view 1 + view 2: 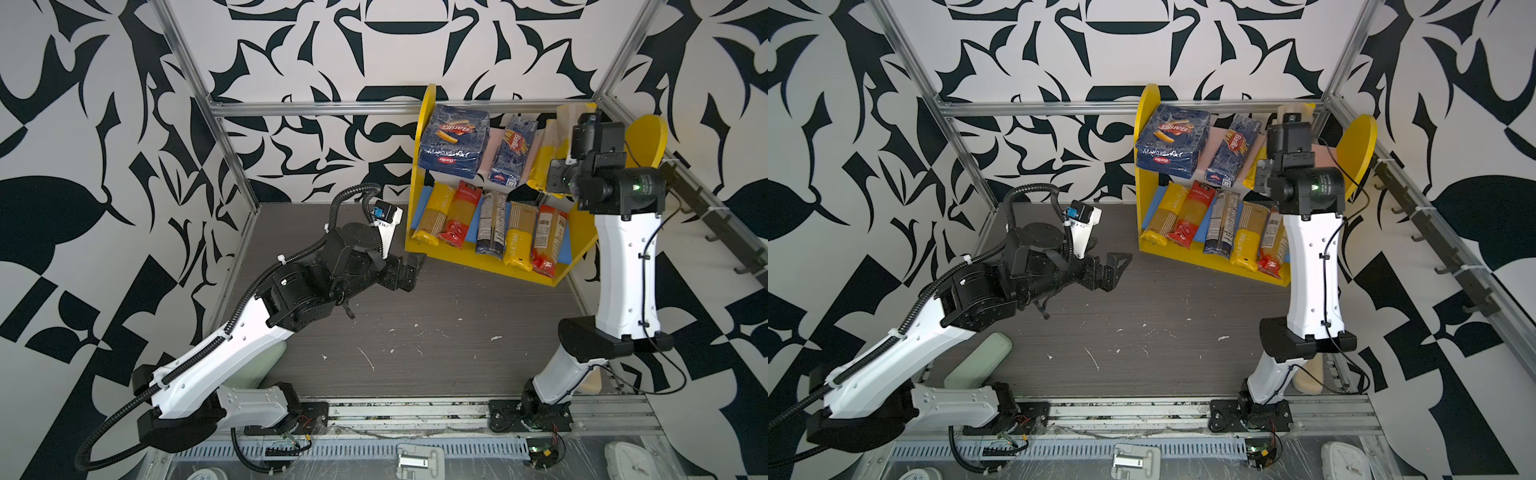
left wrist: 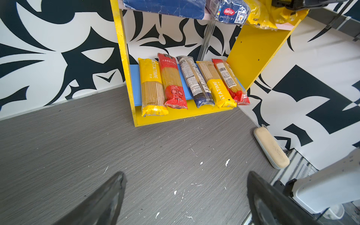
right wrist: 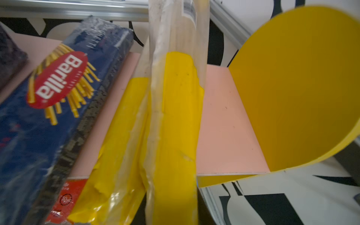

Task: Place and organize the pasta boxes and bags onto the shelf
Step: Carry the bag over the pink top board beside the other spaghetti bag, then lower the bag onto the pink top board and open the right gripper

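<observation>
Here's the yellow-ended spaghetti bag [image 3: 175, 120], upper right in both top views, apparently just above the pink upper board [image 3: 224, 120]. It's held lengthwise, I'd judge, so it lies parallel to its twin bag [image 3: 116, 140] and the Barilla spaghetti box [image 3: 58, 101], with bare pink free beside the rounded yellow panel of the shelf [image 1: 648, 137]. The right fingers are hidden, but a bag poised like that says they're clamped narrowly on it. Crinkly clear film, stiff straight strands, matte painted wood. Left of centre, the left fingers [image 1: 1119, 261] gape wide, holding nothing, over the grey grained desk [image 1: 1163, 353].
</observation>
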{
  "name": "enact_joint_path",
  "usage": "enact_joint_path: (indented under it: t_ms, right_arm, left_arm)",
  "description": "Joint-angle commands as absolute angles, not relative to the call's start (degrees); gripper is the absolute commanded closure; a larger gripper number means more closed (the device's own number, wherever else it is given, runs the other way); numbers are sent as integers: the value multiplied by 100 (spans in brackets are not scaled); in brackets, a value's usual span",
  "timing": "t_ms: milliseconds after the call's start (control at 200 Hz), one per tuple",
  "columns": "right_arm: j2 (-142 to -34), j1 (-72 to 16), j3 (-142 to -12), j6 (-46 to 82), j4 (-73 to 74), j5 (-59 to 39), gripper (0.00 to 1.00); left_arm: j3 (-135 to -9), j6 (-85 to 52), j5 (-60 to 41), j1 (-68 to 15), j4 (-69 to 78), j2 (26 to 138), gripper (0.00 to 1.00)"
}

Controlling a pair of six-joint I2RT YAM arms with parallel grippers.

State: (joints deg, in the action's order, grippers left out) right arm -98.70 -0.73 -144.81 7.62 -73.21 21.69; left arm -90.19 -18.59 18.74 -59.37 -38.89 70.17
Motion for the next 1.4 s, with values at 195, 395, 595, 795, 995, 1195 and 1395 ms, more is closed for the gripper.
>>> enact_joint_path:
  t_ms: [195,395,595,795,995,1195,1395]
  right_arm:
    - [-9531,1399,-14613,1537,-6557,224,100]
    - [-9527,1561,-14431,1567,-6517,1,100]
    - [-9588,1599,-14432,1499,-6575,-97,100]
    - [-9664,1630,-14443,1427,-6682,-153,97]
    - [-9352,1634,-14092,1405,-6653,-74,74]
    - [-9120,1635,-13836,1406,-6680,-6,52]
    - [-8995,1634,-13647,1410,-6675,-60,44]
  left_arm:
    - [-9088,-1731,1973,-5926,-4006,7010,1]
    - [-9066,-1758,2004,-5925,-4011,6971,1]
    - [-9053,-1758,2001,-5924,-4000,6980,1]
    - [-9023,-1758,2014,-5925,-4000,6938,1]
    - [-9081,-1794,2004,-5927,-4011,6980,1]
    - [-9031,-1844,1978,-5928,-3989,6946,1]
    - [-9000,-1940,1977,-5924,-4009,6837,1]
